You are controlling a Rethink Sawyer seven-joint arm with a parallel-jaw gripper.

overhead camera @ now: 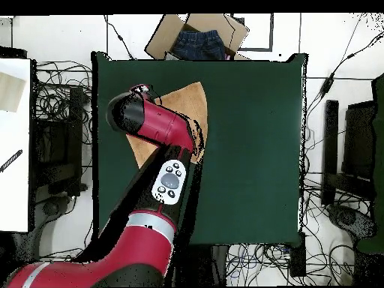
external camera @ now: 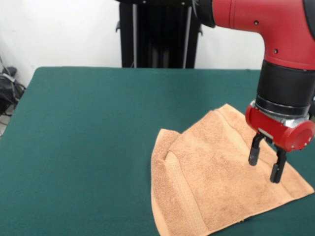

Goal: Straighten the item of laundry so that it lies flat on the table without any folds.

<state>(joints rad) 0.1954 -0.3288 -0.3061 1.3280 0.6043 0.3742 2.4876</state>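
While the towel (external camera: 216, 172) is lying toward one side of the green table (external camera: 88, 137), w/ a flap doubled over along its left edge in the front view, we're judging the job as mid-way: most of the cloth is sitting flat, but that fold is remaining. The gripper (external camera: 265, 164) is hanging over the towel's right part, fingers parted, holding nothing; the tips aren't touching the cloth. Next, we're thinking, it needs to shift across to the folded flap, pinch its edge & draw it outward. The front view is giving us the fold & the fingers; the overhead view is hiding both under the arm (overhead camera: 154, 127), though it's showing a cardboard box (overhead camera: 196, 35) w/ dark cloth beyond the table.
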